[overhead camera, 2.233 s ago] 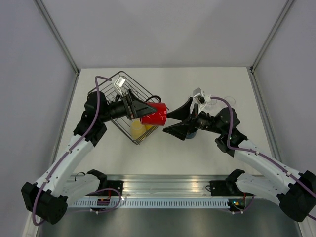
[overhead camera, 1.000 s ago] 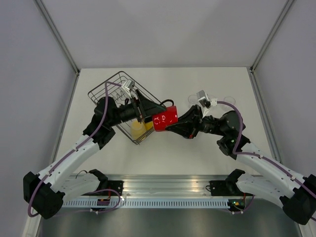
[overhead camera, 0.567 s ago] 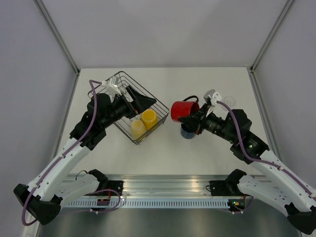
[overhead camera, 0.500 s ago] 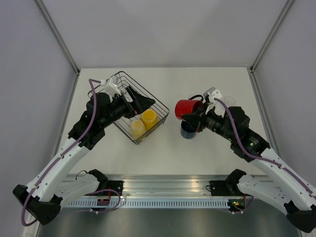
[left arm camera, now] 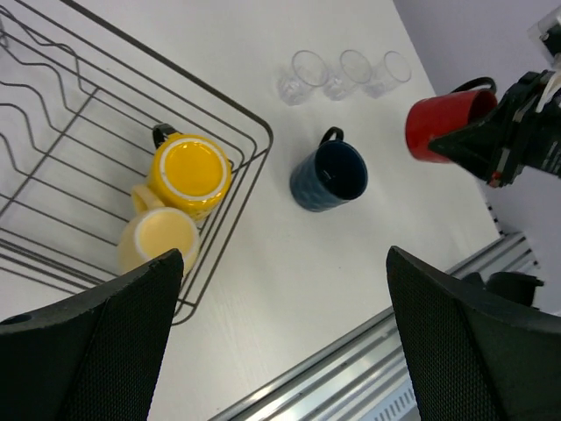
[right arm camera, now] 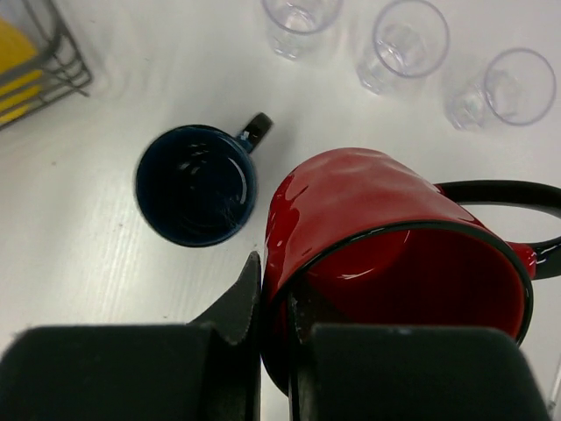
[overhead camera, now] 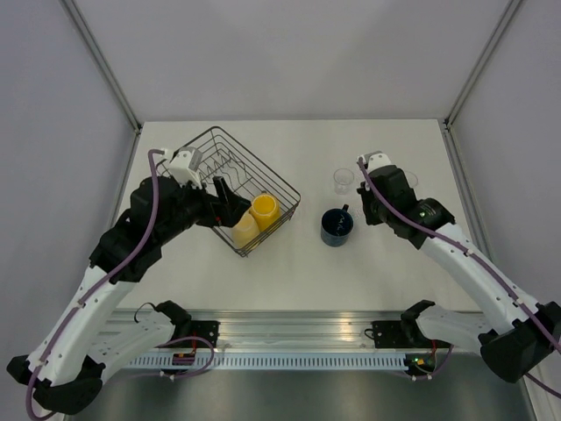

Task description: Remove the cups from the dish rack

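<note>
The right gripper [right arm camera: 276,303] is closed on the rim of the red mug [right arm camera: 377,237], holding it tilted just beside the upright dark blue mug [right arm camera: 195,184] on the desk [right arm camera: 88,263]. Three clear glasses [right arm camera: 410,37] stand in a row nearby. The left gripper [left arm camera: 282,263] hangs wide open and empty by the dish rack [left arm camera: 105,114]. In the rack's corner, the orange-yellow mug [left arm camera: 190,171] and cream mug [left arm camera: 160,241] sit side by side.
</note>
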Tool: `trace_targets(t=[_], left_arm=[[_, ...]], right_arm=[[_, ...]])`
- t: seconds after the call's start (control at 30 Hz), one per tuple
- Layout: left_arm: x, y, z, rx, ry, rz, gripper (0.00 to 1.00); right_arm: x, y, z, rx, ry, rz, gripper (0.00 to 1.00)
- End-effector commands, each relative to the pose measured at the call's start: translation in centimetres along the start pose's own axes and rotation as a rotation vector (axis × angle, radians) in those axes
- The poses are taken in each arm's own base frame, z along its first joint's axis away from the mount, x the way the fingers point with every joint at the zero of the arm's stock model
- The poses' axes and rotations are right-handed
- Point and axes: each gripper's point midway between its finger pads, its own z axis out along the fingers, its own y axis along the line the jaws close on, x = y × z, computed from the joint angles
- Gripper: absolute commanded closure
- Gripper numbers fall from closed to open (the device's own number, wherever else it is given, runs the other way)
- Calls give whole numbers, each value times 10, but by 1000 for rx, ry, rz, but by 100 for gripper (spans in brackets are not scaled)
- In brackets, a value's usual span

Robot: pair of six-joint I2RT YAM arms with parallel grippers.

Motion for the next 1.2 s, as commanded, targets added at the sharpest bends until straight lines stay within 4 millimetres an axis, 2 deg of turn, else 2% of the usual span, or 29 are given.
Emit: trace_targets(t=[0.0,0.07,0.2,0.27,0.4,0.7,0.9,1.17], left_arm=[[21,29,-11,-92,44,135,0],[28,39,-11,-118,55,163,0],[48,70,-6,-236,77,186,0],[53,77,-4,-258,81,190,0],[62,86,1,-283,93,203,0],[61,86,-5,-272,53,202,0],[59,85,-8,-267,37,201,0],[57,84,-10,-262,21,200,0]], right_arm=[[-10,-23,3,31,-13,-12,100],[-6,-27,11,-3,-8,-26,99],[17,-26,36,-30,92,-78,100],[31,-25,50,-41,162,-103,100],[48,-23,64,-75,231,-101,100],[69,-26,88,-131,291,-56,99],[81,-38,96,-107,335,-45,98],[97,-41,103,-100,390,-82,96]])
